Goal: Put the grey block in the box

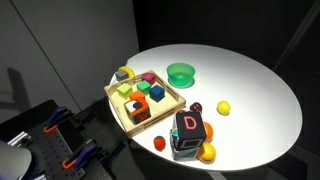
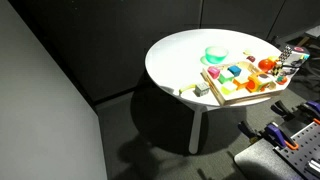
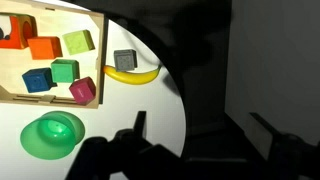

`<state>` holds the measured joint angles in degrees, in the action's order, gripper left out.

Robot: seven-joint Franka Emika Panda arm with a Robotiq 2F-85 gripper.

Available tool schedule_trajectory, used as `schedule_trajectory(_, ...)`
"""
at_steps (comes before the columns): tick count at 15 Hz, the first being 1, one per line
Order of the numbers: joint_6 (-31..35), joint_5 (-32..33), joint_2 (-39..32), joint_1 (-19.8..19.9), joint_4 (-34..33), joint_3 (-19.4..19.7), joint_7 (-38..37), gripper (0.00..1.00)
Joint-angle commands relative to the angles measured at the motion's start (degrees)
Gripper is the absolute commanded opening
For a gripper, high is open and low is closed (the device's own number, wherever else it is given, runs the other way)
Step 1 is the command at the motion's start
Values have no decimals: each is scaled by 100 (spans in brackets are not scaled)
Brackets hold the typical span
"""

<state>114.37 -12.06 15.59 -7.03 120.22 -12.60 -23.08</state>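
Observation:
The grey block (image 3: 124, 60) lies on the white table just outside the box's wall, next to a yellow banana (image 3: 133, 75). It shows in both exterior views (image 1: 122, 73) (image 2: 202, 89). The box (image 3: 104, 45) is a shallow light-wood tray holding several coloured blocks, and it appears in both exterior views (image 1: 155, 117) (image 2: 245, 97). My gripper (image 3: 197, 114) is open and empty. It hangs near the table's edge, partly over the dark floor, a good way from the grey block. It does not show in either exterior view.
A green round bowl (image 3: 53, 133) (image 1: 181, 73) stands beside the box. A dark cube with a red "D" (image 1: 188, 128), a yellow ball (image 1: 223, 108), and orange and red pieces lie near the table's edge. Black clamps and stands stand on one side of the table.

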Motion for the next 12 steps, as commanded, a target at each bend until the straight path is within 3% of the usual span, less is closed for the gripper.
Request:
schedule_trajectory(1,-10,11,-3,-29,-14,27,-8,100)
schedule_trajectory(7,-4,73,-74,-22,-64,5,-31,100)
schedule_trajectory(12,44,774,-461,58,-167,-98,-406,100)
